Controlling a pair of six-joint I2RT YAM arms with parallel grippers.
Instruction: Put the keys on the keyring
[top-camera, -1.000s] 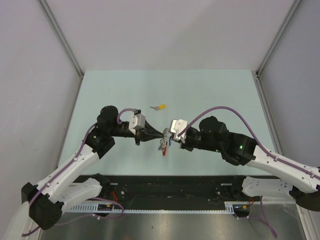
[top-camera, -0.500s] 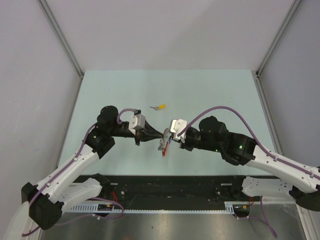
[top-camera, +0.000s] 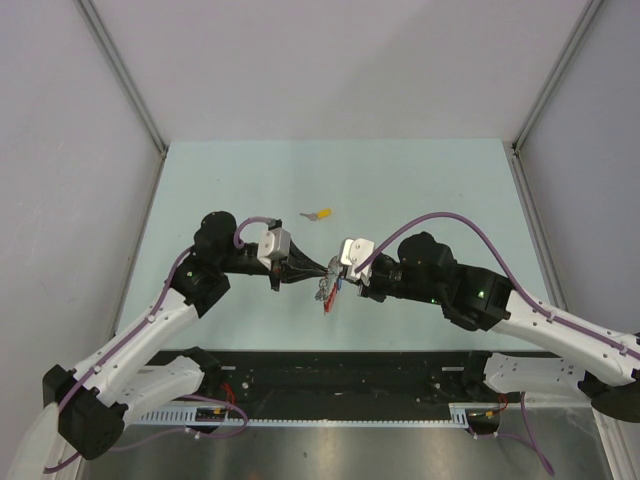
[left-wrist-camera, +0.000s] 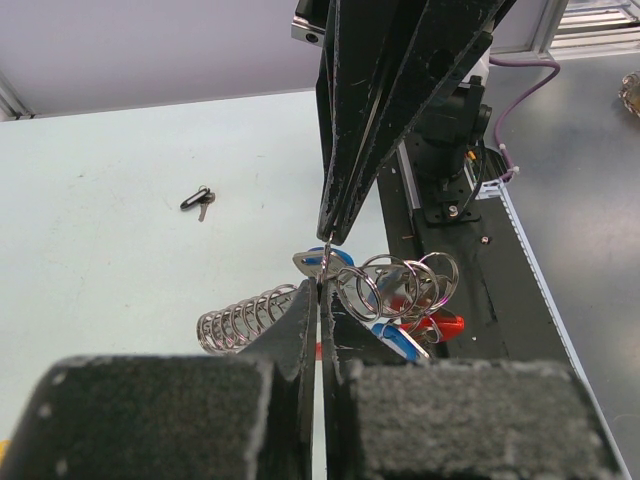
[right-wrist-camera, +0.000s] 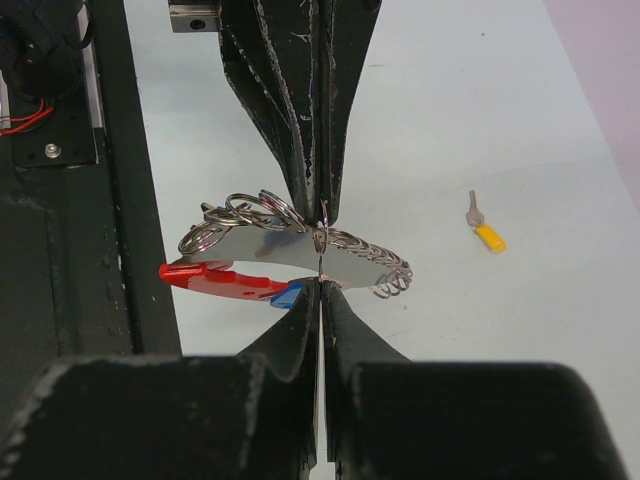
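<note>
Both my left gripper (top-camera: 323, 271) and right gripper (top-camera: 338, 280) are clamped shut, tip to tip, on the thin keyring (right-wrist-camera: 321, 240). Just beside the keyring bunch its chain (right-wrist-camera: 385, 272), red strap (right-wrist-camera: 195, 272) and blue-capped key (right-wrist-camera: 288, 294). The yellow-capped key (top-camera: 321, 214) lies well beyond it on the table (top-camera: 420, 190).

Shiny metal keyring (right-wrist-camera: 252, 212); glossy plastic-capped keys (right-wrist-camera: 288, 294).

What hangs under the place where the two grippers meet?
Silver rings, a coiled chain, a blue-capped key and a red piece. The pinched part itself is hidden.
</note>
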